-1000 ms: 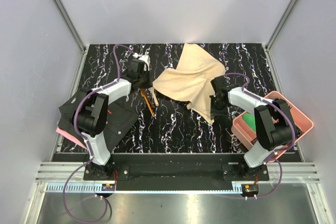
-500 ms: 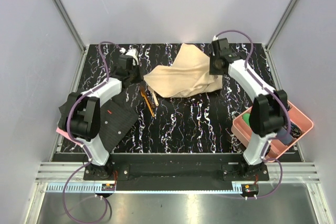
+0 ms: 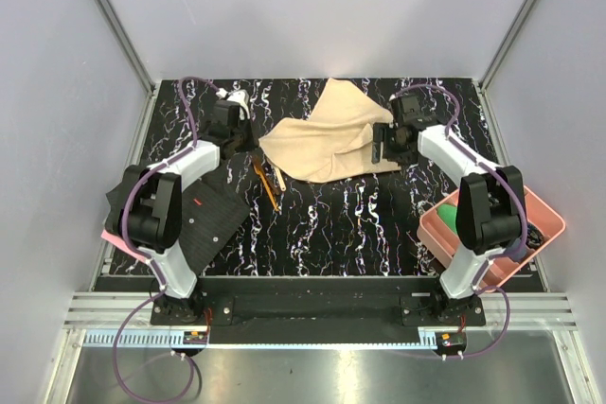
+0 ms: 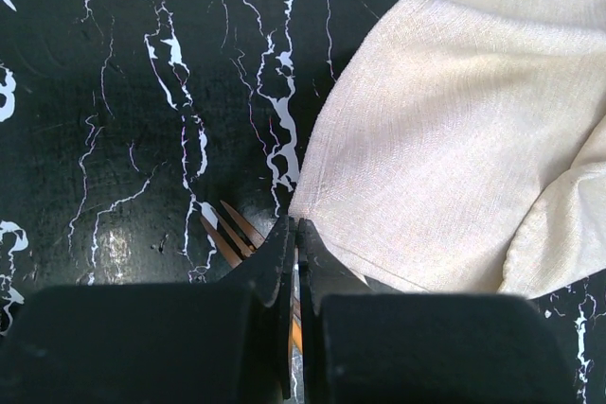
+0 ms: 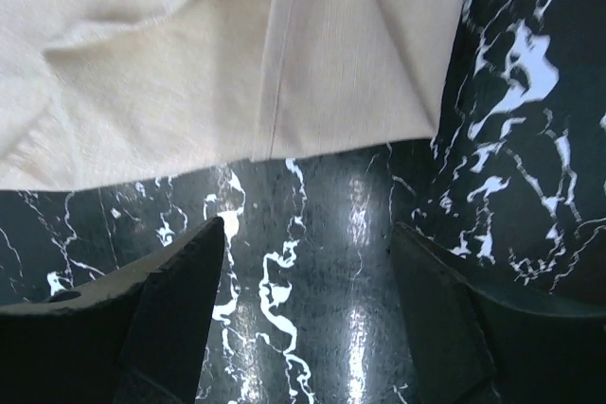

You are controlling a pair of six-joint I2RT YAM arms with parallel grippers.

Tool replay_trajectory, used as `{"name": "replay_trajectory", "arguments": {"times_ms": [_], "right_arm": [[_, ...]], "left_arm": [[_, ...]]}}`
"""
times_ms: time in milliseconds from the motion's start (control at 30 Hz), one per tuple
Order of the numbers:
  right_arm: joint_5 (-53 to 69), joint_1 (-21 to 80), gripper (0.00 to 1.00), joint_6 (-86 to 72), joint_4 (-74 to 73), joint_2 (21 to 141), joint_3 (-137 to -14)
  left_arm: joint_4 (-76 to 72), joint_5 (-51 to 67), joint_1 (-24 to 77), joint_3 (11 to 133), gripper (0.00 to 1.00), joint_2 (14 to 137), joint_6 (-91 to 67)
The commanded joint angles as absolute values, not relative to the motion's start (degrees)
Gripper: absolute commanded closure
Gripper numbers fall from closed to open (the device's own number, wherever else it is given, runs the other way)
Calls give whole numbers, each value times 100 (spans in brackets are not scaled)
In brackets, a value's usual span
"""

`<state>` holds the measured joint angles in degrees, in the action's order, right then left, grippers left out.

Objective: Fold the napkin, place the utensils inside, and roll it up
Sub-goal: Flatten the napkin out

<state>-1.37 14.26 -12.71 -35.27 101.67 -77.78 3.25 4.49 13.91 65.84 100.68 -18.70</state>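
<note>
Gaping empty, right hand [image 5: 308,229] near napkin [image 5: 237,44], left hand [image 4: 292,234] closed at its corner

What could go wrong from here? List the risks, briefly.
1. The napkin lies rumpled with uneven layers while the right claw stands open off it; folding may come out crooked.
2. The left claw pinches a napkin corner right beside the utensils; pulling that corner could drag or scatter them.

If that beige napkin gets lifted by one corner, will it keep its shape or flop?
Probably flops: the napkin lies in soft, overlapping folds. Likely light, being thin at its hemmed edge. Pushed, it would probably bunch rather than slide.
</note>
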Motion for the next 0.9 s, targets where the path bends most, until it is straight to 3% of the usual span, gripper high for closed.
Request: {"name": "replay_trajectory", "arguments": {"times_ms": [0, 433, 867], "right_arm": [[316, 1459, 24, -1494, -2893, 9949, -7462], [1687, 1459, 30, -1687, -2426, 11337, -8894], [1653, 836, 32, -1820, -2417, 12207, -9386]], "left_arm": [[53, 668, 1362, 6776, 100, 10178, -1916], [79, 624, 1362, 6583, 100, 10055, -1916], [132, 589, 1362, 6592, 100, 10002, -1854]]}}
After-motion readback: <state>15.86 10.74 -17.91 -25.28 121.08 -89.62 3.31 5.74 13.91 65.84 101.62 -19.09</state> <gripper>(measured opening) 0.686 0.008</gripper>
